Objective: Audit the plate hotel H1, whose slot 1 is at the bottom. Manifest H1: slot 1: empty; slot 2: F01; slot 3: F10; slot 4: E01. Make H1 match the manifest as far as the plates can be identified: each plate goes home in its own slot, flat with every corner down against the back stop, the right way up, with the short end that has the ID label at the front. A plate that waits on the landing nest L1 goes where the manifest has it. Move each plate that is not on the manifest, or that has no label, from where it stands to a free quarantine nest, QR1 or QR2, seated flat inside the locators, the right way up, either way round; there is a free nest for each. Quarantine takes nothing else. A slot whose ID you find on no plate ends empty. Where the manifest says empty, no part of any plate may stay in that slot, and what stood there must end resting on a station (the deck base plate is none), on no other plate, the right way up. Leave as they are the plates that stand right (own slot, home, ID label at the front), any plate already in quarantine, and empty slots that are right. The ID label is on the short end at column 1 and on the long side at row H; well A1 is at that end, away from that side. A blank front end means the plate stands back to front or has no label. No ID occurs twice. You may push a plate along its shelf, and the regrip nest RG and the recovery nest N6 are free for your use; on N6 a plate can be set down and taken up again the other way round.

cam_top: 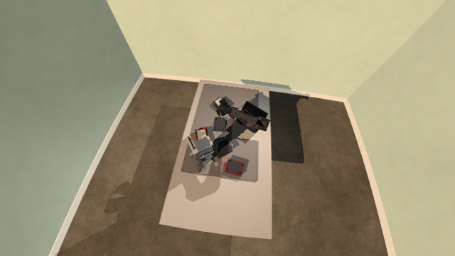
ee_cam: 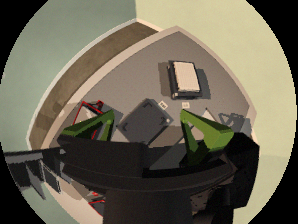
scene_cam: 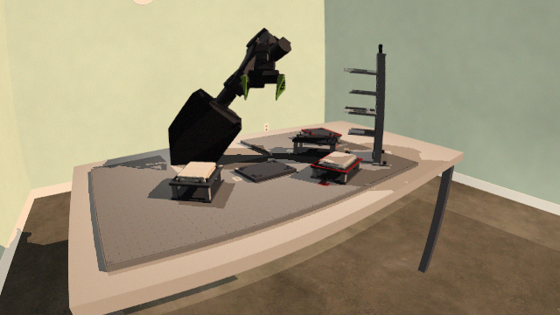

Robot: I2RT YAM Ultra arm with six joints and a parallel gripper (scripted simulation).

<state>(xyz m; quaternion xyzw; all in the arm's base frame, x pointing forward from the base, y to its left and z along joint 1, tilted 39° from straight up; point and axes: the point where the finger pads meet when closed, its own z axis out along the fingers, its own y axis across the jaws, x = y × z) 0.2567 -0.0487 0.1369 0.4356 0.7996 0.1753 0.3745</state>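
I am holding my green fingers (scene_cam: 280, 86) spread fully apart with nothing between them, my gripper (scene_cam: 262, 87) hanging high above the deck base plate (scene_cam: 144, 219). Through the wrist view I am looking down at a pale plate (ee_cam: 185, 79) sitting on a raised nest (scene_cam: 194, 185) well away from the hotel, with a flat dark nest (scene_cam: 265, 170) nearer to me. Another pale plate (scene_cam: 338, 159) is lying in a red-edged quarantine nest (scene_cam: 337, 168), and the second red-edged nest (scene_cam: 321, 132) is sitting behind it, farther back than the plate hotel H1 (scene_cam: 380, 105).

I judge that I am in transit between stations, carrying nothing, most likely heading for a pick. Next I am needing to line up over a plate and come down with the fingers wide.

I am not making out any ID label from here, and the hotel's shelves are showing edge-on, so I cannot tell which slots are filled.
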